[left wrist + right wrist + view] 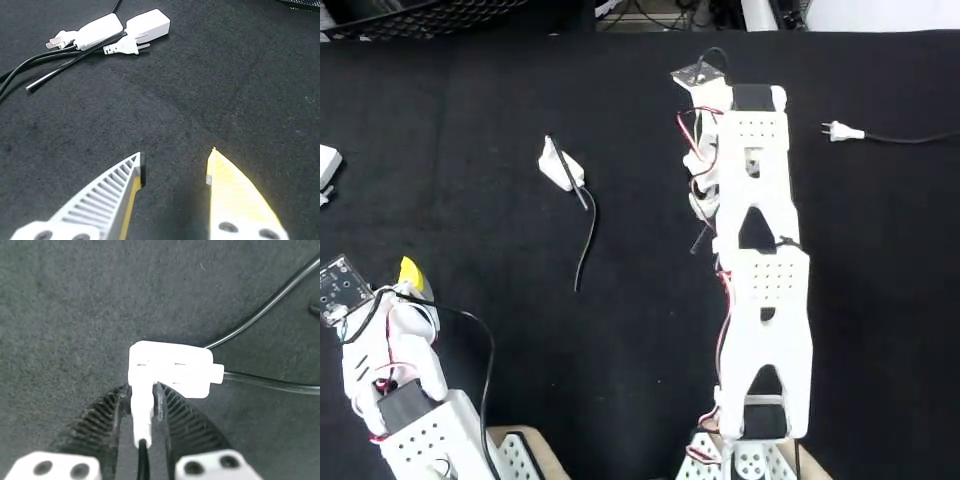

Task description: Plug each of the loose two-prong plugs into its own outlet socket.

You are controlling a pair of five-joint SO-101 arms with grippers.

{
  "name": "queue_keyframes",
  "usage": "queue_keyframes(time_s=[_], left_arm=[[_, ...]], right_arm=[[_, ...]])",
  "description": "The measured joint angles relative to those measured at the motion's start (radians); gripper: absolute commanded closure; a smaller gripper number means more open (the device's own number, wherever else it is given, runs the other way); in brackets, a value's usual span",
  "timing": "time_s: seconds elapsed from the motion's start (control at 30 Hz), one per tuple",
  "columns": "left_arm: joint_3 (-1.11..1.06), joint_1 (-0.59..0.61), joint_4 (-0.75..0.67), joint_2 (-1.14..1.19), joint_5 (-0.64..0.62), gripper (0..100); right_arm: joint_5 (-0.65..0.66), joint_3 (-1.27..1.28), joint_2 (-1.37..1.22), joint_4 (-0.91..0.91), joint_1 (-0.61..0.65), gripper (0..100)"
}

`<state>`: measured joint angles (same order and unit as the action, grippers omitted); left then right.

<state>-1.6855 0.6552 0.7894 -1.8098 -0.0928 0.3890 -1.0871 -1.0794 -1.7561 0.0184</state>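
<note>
**Right gripper grips a plug at its socket**

High view: a loose plug [842,131] lies far right, prongs pointing left, cable trailing right.
Left wrist view: left gripper [175,167] with jaws spread apart.
Right wrist view: right gripper [142,390] clenched on a white plug [141,415], whose long axis runs along the fingers, nose against the outlet socket [172,367].

High view overhead, looking down; wrist views close above table [470,100].

On my right gripper [141,389] the fingers are black and ribbed; plug [141,420] white, outlet socket [172,367] white, cords [270,381] black. My left gripper [176,152] — one finger yellow, one ribbed white. Under the socket — black, faintly speckled cloth [60,300].
</note>
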Motion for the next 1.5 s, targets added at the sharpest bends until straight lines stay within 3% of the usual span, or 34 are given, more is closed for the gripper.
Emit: queue_keyframes(time_s=[0.6,0.93,1.5], left_arm=[[0.000,0.000,0.000,0.000,0.000,78],[0.000,0.000,0.000,0.000,0.000,78],[0.000,0.000,0.000,0.000,0.002,78]], right_arm=[[0.000,0.012,-0.005,-0.011,-0.086,98.7],[-0.002,0.305,0.041,-0.008,-0.170,98.7],[0.000,0.183,0.043,-0.012,-0.180,98.7]])
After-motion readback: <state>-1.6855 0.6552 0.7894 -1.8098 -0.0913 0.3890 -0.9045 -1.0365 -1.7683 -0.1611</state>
